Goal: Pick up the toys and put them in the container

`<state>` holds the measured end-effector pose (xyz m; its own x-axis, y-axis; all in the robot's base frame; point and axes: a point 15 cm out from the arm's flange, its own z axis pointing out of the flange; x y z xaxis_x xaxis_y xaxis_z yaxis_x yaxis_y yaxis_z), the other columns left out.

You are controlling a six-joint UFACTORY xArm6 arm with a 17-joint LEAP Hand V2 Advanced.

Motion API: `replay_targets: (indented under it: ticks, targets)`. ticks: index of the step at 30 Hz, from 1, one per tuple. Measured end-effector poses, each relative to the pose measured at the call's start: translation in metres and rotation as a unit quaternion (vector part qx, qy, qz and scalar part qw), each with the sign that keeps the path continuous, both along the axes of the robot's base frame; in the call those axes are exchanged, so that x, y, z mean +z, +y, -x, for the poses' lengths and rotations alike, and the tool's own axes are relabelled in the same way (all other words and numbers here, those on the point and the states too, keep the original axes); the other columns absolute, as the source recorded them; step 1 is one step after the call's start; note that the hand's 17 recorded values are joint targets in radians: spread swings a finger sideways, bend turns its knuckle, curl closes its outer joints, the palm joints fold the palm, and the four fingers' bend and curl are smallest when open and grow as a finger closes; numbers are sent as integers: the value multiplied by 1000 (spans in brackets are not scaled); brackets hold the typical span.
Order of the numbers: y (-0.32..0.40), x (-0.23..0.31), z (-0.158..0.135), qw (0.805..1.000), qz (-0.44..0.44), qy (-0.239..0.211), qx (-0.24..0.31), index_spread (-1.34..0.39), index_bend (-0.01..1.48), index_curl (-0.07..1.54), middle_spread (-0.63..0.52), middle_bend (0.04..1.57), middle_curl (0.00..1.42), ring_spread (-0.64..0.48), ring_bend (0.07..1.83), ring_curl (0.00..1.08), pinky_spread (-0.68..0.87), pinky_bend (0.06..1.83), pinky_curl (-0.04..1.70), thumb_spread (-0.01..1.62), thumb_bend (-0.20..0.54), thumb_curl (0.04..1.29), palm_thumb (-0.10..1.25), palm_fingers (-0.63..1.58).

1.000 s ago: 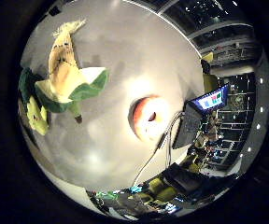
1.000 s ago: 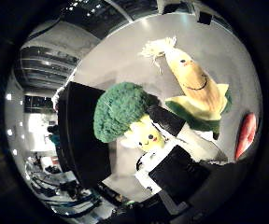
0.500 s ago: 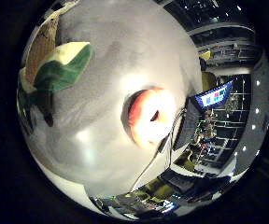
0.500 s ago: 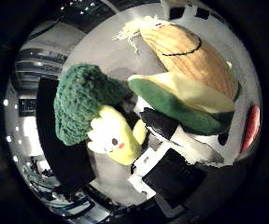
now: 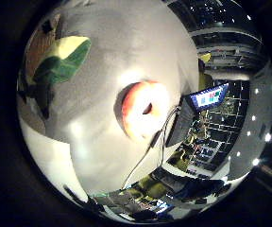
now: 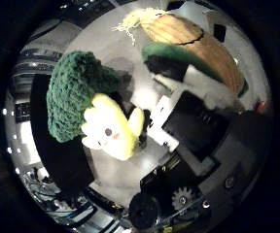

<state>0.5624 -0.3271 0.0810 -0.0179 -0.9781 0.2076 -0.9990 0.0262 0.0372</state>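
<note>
A plush corn cob [image 6: 193,41] with a green husk lies on the white round table [image 5: 108,165], close under my hand [image 6: 206,121]. It also shows in the little finger side view [image 5: 56,57]. A plush broccoli [image 6: 77,92] with a yellow smiling stalk lies right beside the corn. A round orange-red peach toy [image 5: 141,106] lies on the table away from both. A black box-like container [image 6: 51,160] stands behind the broccoli. The hand's black and white parts reach up to the corn's husk.
An open laptop with a lit screen stands on the table, near its edge, by the peach toy; desks stand past the edge [image 5: 178,142]. The room around is dark.
The camera has come down much closer to the corn and broccoli, which now fill more of the thumb side view. The hand's parts reach further into that view.
</note>
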Motion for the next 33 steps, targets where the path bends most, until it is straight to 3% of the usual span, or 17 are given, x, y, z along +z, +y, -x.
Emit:
replay_targets:
  ticks: [3, 6, 9, 10, 16, 23, 29, 31, 33]
  targets:
    - [-3, -1, 8, 1000, 5, 17, 3, -444, 387, 359, -245, 810, 543, -257, 1038, 444, -431, 961, 364, 937, -17, 411, 847, 1438]
    - [-7, -1, 13, 1000, 7, 23, 2, -413, 600, 459, -216, 928, 582, -231, 1108, 473, -399, 1051, 414, 921, -24, 417, 856, 1440]
    - [-13, 10, 26, 999, 4, 37, -8, -384, 704, 512, -198, 986, 600, -219, 1149, 489, -372, 1102, 444, 918, -24, 418, 859, 1447]
    - [-14, 13, 29, 999, 3, 41, -10, -352, 828, 551, -182, 1036, 618, -213, 1189, 507, -338, 1155, 473, 916, -18, 426, 878, 1451]
    - [-25, 57, 57, 998, 0, 61, -31, -250, 1046, 644, -131, 1196, 649, -181, 1337, 562, -245, 1294, 591, 907, -19, 458, 941, 1288]
    - [-26, 142, 75, 999, 10, 39, -37, -215, 1123, 650, -113, 1268, 632, -170, 1394, 571, -192, 1299, 688, 912, -22, 480, 961, 1233]
    - [3, 178, 108, 999, -9, 41, -30, -210, 1134, 643, -110, 1294, 623, -168, 1405, 569, -182, 1286, 738, 920, -26, 485, 950, 1223]
    - [8, 172, 112, 999, -11, 38, -29, -210, 1121, 638, -115, 1300, 620, -174, 1415, 568, -183, 1281, 756, 931, -33, 482, 924, 1206]
    - [5, 163, 102, 999, -5, 19, -27, -247, 960, 609, -132, 1271, 602, -184, 1413, 555, -228, 1260, 741, 950, -41, 468, 835, 1148]
